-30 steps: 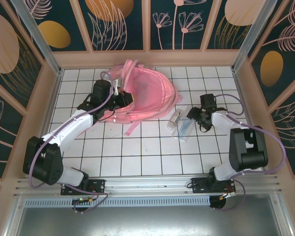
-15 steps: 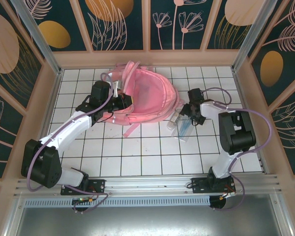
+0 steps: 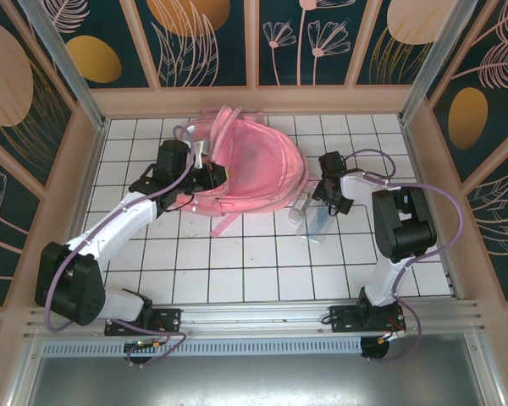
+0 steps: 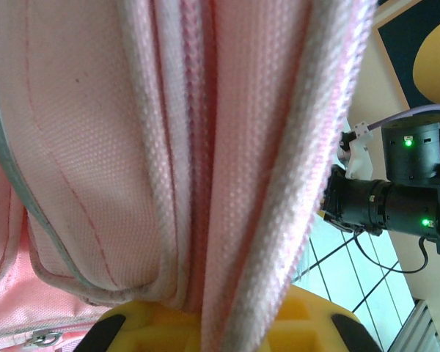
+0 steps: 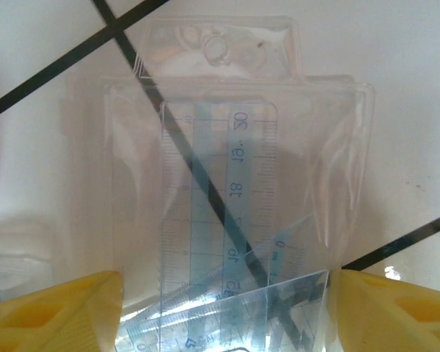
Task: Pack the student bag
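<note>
A clear plastic pouch (image 5: pixel 231 147) lies flat on the white, black-gridded counter (image 3: pixel 237 266). Inside it, a blue-tinted ruler (image 5: pixel 242 183) runs lengthwise, with a transparent set square (image 5: pixel 279 297) overlapping one end. A small clear packet (image 3: pixel 300 203) sits just beside the pouch. Dark wall panels (image 3: pixel 207 42) with peach flower patterns surround the counter.

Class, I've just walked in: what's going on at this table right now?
Two robot arms are packing a pink bag that lies on the table. The left gripper is shut on the bag's edge. The right gripper hangs over a clear pouch of rulers lying beside the bag, its fingers open on either side of it. The pouch is not yet lifted or packed.
</note>
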Controlling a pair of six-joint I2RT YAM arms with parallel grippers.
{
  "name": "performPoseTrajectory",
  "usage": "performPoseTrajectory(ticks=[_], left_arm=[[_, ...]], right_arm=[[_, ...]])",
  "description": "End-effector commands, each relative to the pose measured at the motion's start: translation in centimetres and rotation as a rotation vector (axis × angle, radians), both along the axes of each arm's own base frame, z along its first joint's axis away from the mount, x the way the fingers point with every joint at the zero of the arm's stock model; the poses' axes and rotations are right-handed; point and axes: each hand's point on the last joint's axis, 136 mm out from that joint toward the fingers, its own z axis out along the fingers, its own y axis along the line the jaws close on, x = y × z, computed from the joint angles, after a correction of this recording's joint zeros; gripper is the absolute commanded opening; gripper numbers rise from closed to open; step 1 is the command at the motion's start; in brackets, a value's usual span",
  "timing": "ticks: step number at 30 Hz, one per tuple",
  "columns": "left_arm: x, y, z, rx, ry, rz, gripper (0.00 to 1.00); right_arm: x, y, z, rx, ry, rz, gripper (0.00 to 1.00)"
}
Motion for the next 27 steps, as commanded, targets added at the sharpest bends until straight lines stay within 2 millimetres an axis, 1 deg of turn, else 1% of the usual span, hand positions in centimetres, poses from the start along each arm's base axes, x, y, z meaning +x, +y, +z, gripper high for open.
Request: performPoseTrajectory(ticks=[1,6,9,10,14,16,18,23,25,27], left_arm=[[0.2,-0.6,4.5,-0.037,-0.14,-0.031,0.0],[0.4,-0.6,3.9,-0.03,-0.133,-0.025,0.0],[0.6,-0.7,3.7,-0.026,-0.132,-0.025,0.0],[0.7,-0.7,3.7,-0.027,-0.133,-0.026,0.0],[1.0,-0.8,3.7,-0.022,-0.137,-0.028,0.0],[1.2,-0.9,3.9,-0.023,-0.141,-0.029,0.0],[1.2,-1.0,3.9,-0.026,-0.14,-0.03,0.0],[1.2,-1.0,4.0,-0.029,-0.142,-0.029,0.0],[1.2,-1.0,4.0,-0.029,-0.143,-0.029,0.0],[1.2,-1.0,4.0,-0.03,-0.144,-0.029,0.0]], right_arm=[[-0.7,0.8,-2.8,0.036,0.033,0.015,0.66],[-0.6,-0.2,-1.1,0.031,-0.009,0.001,0.48],[-0.3,-0.6,0.2,0.039,-0.039,-0.005,0.42],[-0.2,-0.7,0.7,0.04,-0.05,-0.005,0.41],[0.5,-1.0,3.0,0.053,-0.107,-0.006,0.32],[0.8,-1.1,4.1,0.063,-0.133,-0.002,0.26],[1.0,-1.3,5.2,0.069,-0.157,-0.001,0.24],[1.0,-1.6,6.7,0.076,-0.181,0.0,0.24],[0.9,-1.6,7.6,0.077,-0.2,0.007,0.17],[0.9,-1.6,8.5,0.086,-0.226,0.017,0.05]])
